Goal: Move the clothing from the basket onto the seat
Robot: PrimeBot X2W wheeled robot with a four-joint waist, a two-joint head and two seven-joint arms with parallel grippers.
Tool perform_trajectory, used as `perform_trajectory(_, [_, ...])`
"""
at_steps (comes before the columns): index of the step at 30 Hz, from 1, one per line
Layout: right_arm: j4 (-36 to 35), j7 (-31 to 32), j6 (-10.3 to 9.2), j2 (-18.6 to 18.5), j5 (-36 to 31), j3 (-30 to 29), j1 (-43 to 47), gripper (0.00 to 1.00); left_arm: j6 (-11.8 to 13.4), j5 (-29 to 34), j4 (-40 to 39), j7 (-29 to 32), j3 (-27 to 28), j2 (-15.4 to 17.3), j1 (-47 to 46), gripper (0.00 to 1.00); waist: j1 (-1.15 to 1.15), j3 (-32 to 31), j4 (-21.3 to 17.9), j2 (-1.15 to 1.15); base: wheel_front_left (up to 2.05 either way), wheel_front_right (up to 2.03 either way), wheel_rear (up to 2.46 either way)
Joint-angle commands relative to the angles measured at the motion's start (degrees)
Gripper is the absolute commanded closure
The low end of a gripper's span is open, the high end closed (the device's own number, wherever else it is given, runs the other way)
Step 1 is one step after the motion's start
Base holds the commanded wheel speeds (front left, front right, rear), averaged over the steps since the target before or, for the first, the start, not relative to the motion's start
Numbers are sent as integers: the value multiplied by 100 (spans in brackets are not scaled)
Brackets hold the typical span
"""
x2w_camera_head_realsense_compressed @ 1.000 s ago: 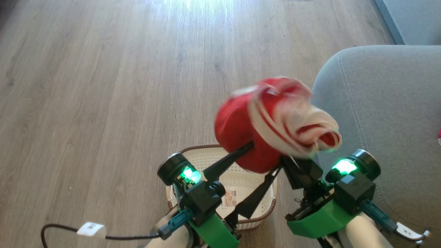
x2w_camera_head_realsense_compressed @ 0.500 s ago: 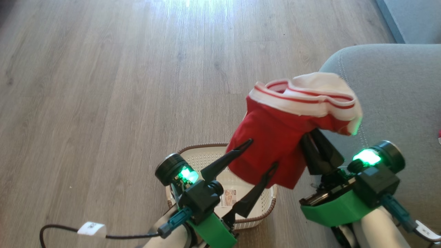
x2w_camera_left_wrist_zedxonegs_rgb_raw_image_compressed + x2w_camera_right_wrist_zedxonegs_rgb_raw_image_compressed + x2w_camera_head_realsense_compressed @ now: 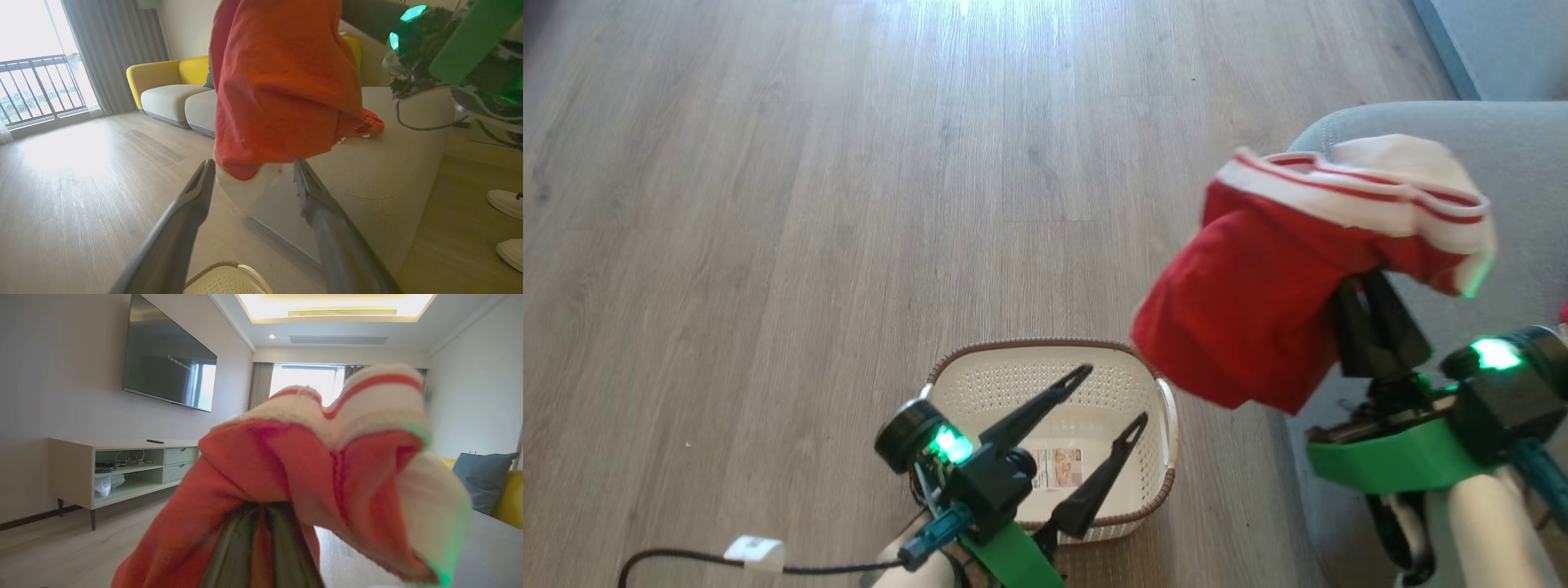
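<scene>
Right claw is pressed together on a fold of the red garment; from its own camera I see the two dark fingers side by side with red cloth bunched over them, so their tips are buried and I cannot make out how much fabric sits between them. On the head camera the garment hangs in the air over the far left corner of the grey seat and the strip of floor beside it, white striped band uppermost, its outline a little blurred. Left claw is spread wide and holds nothing, poised above the basket, whose near wall it partly covers; the paper label shows between its body and one finger. Through the left wrist camera the garment's lower edge shows between that claw's tips, and a corner of the basket is cut off at the bottom edge. Farther back on the seat lies a second red piece, half hidden behind the hanging one. Two white shoes are clipped by the right edge.
</scene>
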Motion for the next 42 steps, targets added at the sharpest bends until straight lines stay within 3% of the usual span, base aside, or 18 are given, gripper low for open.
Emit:
perform_trajectory(1, [-157,-54,-1,48,-50,-6,-32,100,-5,45,-125,12,186,20,-67,0,0,5,-7,0,0,0,0])
perform_trajectory(17, [654,-54,-1,263,69,-1363,295,100,-5,134,407,12,111,25,170,0,0,-60,-129,0,0,0,0])
perform_trajectory(32, [813,-54,-1,266,347,-1516,287,100,-5,93,833,12,338,0,313,0,0,21,-220,0,0,0,0])
perform_trajectory(42, [691,-54,-1,266,415,-1568,170,100,-5,115,748,12,570,8,308,0,0,162,-597,0,0,0,0])
